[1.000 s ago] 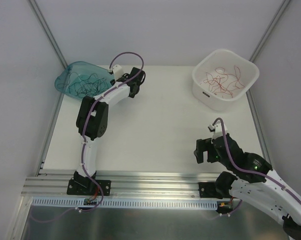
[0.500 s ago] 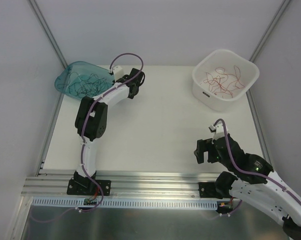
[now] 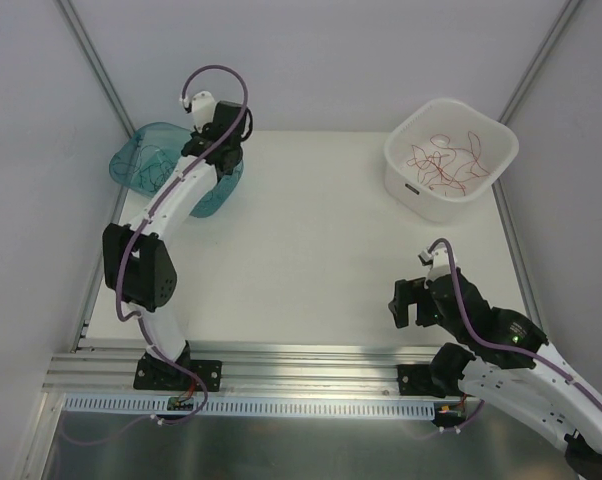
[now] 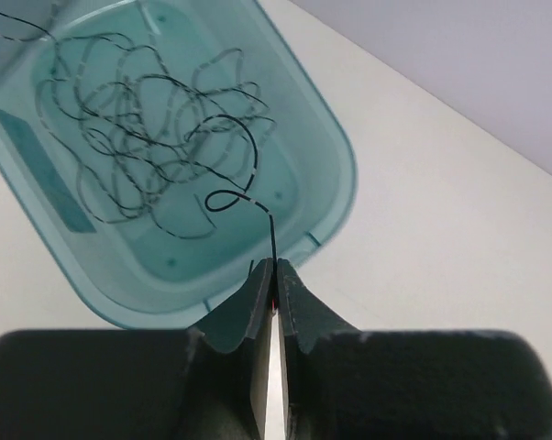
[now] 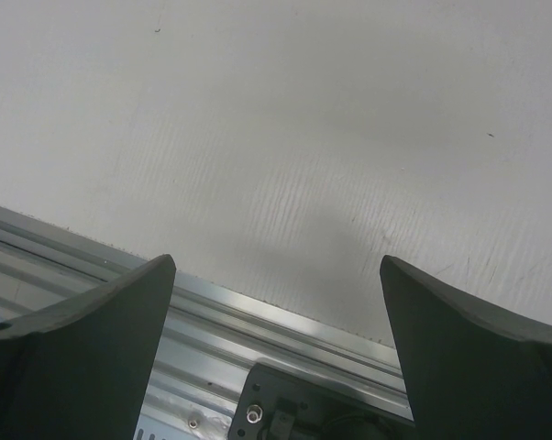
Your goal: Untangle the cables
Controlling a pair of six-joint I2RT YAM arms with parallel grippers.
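The left end effector [image 4: 272, 268] hangs above the right end of a teal tub [image 4: 346, 188], which sits at the far left corner of the white surface [image 3: 311, 230]. Its two fingers are pressed together with only a sliver of a gap, and a single black strand [image 4: 270, 234] is pinched between the tips. From the pinch the strand runs into the tub, makes a small loop and then curves into the loose heap of black wires [image 4: 148, 137] spread over the tub's floor (where the held strand ends among the others cannot be made out). Well apart from it, at the far right corner, stands a white square tub [image 3: 421, 205] with a loose scatter of red wires [image 3: 446, 160] lying inside. The right end effector [image 5: 276, 266] is near the front edge of the surface on the right side, its fingers spread wide with nothing between them. Under it the wrist view shows bare surface and the metal rail [image 5: 258, 316] that runs along the near edge
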